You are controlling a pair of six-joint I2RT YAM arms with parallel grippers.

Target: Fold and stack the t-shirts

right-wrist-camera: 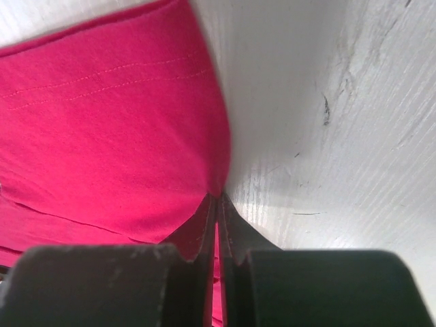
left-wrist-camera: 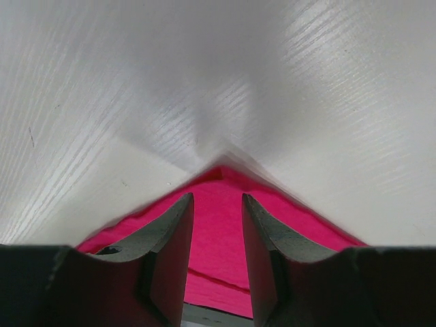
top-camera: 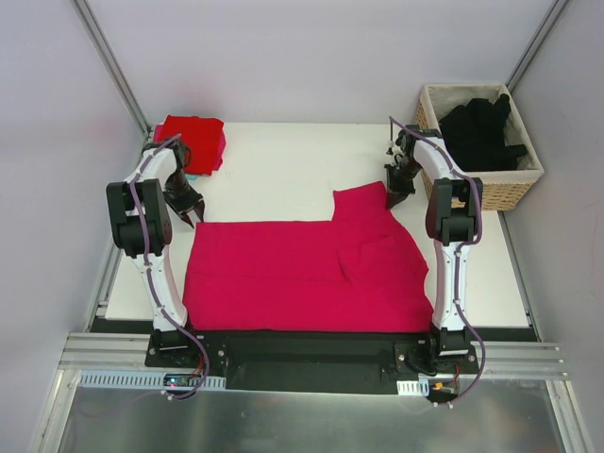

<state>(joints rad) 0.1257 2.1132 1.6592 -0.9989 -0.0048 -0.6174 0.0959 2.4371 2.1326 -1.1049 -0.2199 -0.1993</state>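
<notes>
Item: magenta t-shirt (top-camera: 302,274), spread near-centre. The right gripper (top-camera: 395,193) pinches its far-right corner; the left gripper (top-camera: 189,212) stands parted over the far-left corner, holding nothing. We fear a one-sided lift skewing the fold.

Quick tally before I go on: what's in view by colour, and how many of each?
magenta shirt, spread on the table: 1
red shirt, folded at the far left corner: 1
pink cloth, under the red shirt: 1
light-blue cloth, under the red shirt: 1
black heap in the basket: 1 (separate shirts cannot be told apart)
basket: 1
Total: at least 6
</notes>
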